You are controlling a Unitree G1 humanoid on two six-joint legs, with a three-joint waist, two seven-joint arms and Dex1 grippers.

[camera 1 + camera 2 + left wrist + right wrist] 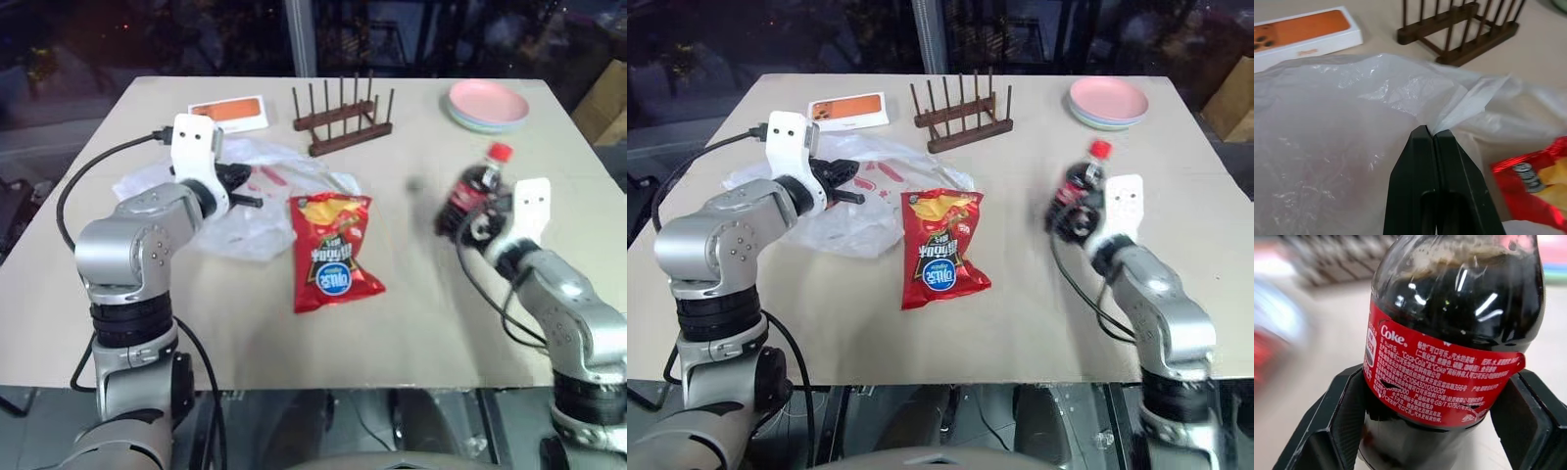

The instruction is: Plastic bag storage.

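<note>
The plastic bag (245,223), thin, whitish and crinkly, lies crumpled on the left part of the table. My left gripper (253,188) is shut on a fold of the bag's rim (1464,105), and its black fingers (1418,161) are pressed together. A red chip packet (331,253) lies flat just right of the bag, touching it. On the right, my right gripper (468,221) has a dark cola bottle (1449,323) with a red cap between its fingers. Both fingers press on the red label, and the bottle (477,184) is tilted.
A brown wooden rack (343,122) stands at the back middle of the table. An orange and white phone box (230,113) lies to its left. Stacked pink and pale plates (488,105) sit at the back right. The tan table (411,323) ends close to me.
</note>
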